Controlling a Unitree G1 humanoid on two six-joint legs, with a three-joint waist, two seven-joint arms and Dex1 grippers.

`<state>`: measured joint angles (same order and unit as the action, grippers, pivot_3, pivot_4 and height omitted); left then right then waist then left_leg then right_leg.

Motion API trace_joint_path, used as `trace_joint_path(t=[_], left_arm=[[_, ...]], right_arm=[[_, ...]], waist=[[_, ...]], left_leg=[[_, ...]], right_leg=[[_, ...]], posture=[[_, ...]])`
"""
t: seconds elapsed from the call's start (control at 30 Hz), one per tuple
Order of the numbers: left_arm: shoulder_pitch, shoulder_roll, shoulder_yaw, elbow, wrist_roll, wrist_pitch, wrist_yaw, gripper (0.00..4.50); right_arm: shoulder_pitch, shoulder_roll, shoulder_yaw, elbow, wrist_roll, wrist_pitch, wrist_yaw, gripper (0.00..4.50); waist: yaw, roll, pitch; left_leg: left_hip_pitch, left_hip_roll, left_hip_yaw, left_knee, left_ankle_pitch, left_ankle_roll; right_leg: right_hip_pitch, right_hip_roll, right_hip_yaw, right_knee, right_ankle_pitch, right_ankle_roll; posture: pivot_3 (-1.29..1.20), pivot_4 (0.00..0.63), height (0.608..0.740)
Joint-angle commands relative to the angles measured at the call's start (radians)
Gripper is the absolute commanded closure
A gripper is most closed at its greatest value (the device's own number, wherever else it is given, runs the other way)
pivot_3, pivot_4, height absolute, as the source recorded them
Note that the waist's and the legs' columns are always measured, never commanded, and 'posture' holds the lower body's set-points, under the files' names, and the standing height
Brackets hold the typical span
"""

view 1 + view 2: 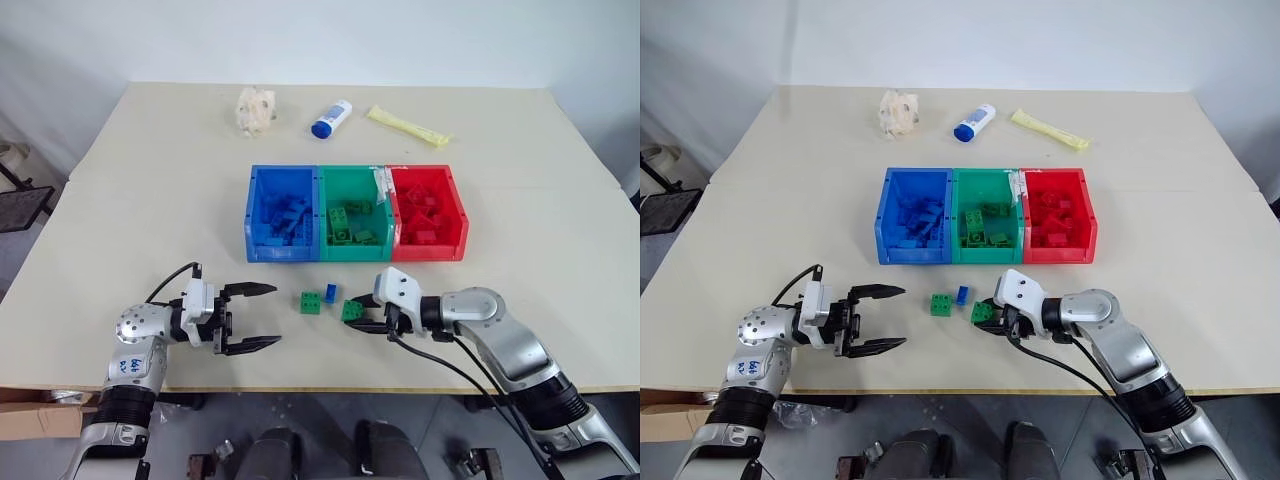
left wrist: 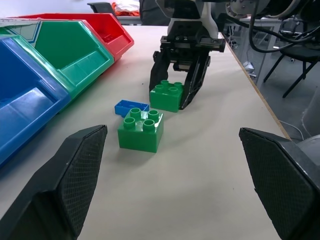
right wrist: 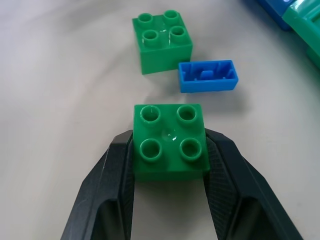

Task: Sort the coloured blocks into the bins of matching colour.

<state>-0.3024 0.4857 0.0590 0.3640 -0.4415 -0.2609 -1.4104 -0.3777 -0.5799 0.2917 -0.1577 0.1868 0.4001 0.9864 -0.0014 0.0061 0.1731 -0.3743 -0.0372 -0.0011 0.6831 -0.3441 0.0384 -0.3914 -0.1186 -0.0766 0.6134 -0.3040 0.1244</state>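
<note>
Nearest the head camera, the right gripper [image 1: 366, 312] has its two black fingers closed against the side faces of a green block [image 3: 170, 141], which sits on the worktop [image 1: 150, 200] studs up (the right wrist view shows a pad touching each flank of the brick, low on its walls). The left gripper [image 1: 252, 318] rests well apart to the robot's left, its fingers spread wide and holding nothing.

What could go wrong from here, as I judge it: the pads hold the block near its base and toward its near end, so on lifting it may pivot or squirt forward out of the fingers. A slip would send it toward the second green block [image 1: 311, 302] and the small blue block [image 1: 331, 293], which lie just beside it, on the side toward the left gripper, and could scatter them. The green bin [image 1: 352, 222] sits in the middle of the row, between the blue bin [image 1: 284, 213] and the red bin [image 1: 428, 212], so a drop made off-centre could land the brick in a neighbour. All three bins already hold bricks of their own colour.

Relative to the right gripper, the held block lies between the fingertips, on the worktop on the near side of the bins.
</note>
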Motion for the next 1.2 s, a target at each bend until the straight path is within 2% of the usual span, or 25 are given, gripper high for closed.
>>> trace_joint_path(t=[0.03, 0.2, 0.33, 0.4, 0.47, 0.63, 0.8, 1.0, 1.2], left_arm=[[-0.003, -0.001, 0.002, -0.022, -0.009, -0.001, -0.001, 0.00], [-0.019, -0.005, -0.001, -0.005, -0.007, -0.004, -0.007, 0.00], [-0.033, -0.009, -0.004, 0.010, -0.004, -0.009, -0.011, 0.00], [-0.040, -0.013, -0.007, 0.016, -0.002, -0.012, -0.013, 0.00], [-0.046, -0.016, -0.009, 0.018, -0.001, -0.012, -0.014, 0.00], [-0.051, -0.015, -0.008, 0.027, -0.003, -0.016, -0.021, 0.00], [-0.050, -0.013, -0.008, 0.025, -0.003, -0.017, -0.026, 0.00], [-0.030, 0.002, 0.010, -0.028, 0.005, -0.005, 0.033, 0.00], [0.065, 0.042, 0.081, -0.150, 0.040, 0.012, 0.216, 0.00]], right_arm=[[-0.083, 0.019, -0.102, -0.037, 0.046, 0.005, -0.043, 3.02], [-0.268, 0.059, -0.186, 0.104, 0.041, -0.042, -0.107, 3.02], [-0.392, 0.079, -0.196, 0.298, -0.036, -0.116, -0.187, 3.02], [-0.418, 0.080, -0.189, 0.359, -0.058, -0.159, -0.184, 2.27], [-0.423, 0.080, -0.189, 0.373, -0.058, -0.181, -0.169, 1.70], [-0.395, 0.053, -0.209, 0.327, -0.039, -0.185, -0.141, 0.06], [-0.319, -0.005, -0.240, 0.200, 0.034, -0.140, -0.061, 0.02], [-0.098, -0.151, -0.313, -0.012, 0.254, -0.053, 0.181, 0.02], [0.056, -0.283, -0.362, 0.045, 0.290, -0.117, 0.361, 0.02]], waist=[[0.000, 0.000, 0.000], [-0.003, 0.000, 0.000], [-0.001, 0.000, 0.000], [-0.001, 0.000, 0.000], [-0.002, 0.000, 0.000], [-0.006, 0.000, 0.000], [-0.002, 0.000, 0.000], [0.003, 0.000, 0.000], [-0.003, -0.001, 0.000]], left_leg=[[0.000, 0.000, 0.000, 0.000, 0.000, 0.000], [0.000, 0.001, 0.001, 0.000, 0.000, -0.001], [0.000, 0.000, 0.000, 0.000, 0.000, -0.001], [0.000, -0.002, 0.000, 0.000, 0.000, 0.000], [0.000, -0.002, -0.001, 0.000, 0.001, 0.000], [0.000, -0.001, 0.000, -0.001, 0.000, 0.000], [0.000, -0.001, 0.000, 0.000, 0.000, 0.000], [-0.001, -0.001, -0.002, 0.000, 0.000, 0.000], [-0.001, 0.000, 0.000, -0.001, 0.000, 0.000]], right_leg=[[0.000, 0.000, 0.000, 0.000, 0.000, 0.000], [-0.001, 0.001, 0.000, 0.001, 0.000, 0.000], [-0.001, 0.001, 0.000, 0.003, 0.000, 0.000], [-0.002, 0.001, 0.000, 0.005, 0.000, 0.000], [-0.002, 0.001, 0.000, 0.005, 0.000, 0.000], [-0.002, 0.001, -0.001, 0.005, 0.000, 0.000], [-0.002, 0.001, 0.000, 0.005, 0.000, 0.000], [-0.001, 0.000, -0.001, 0.003, 0.000, 0.000], [0.001, -0.002, 0.000, -0.002, 0.000, 0.000]], posture=[[0.00, 0.150, 0.740], [0.00, 0.150, 0.740], [0.00, 0.150, 0.740], [0.00, 0.150, 0.740], [0.00, 0.150, 0.740], [0.00, 0.150, 0.740], [0.00, 0.150, 0.740], [0.00, 0.150, 0.740], [0.00, 0.150, 0.740]])
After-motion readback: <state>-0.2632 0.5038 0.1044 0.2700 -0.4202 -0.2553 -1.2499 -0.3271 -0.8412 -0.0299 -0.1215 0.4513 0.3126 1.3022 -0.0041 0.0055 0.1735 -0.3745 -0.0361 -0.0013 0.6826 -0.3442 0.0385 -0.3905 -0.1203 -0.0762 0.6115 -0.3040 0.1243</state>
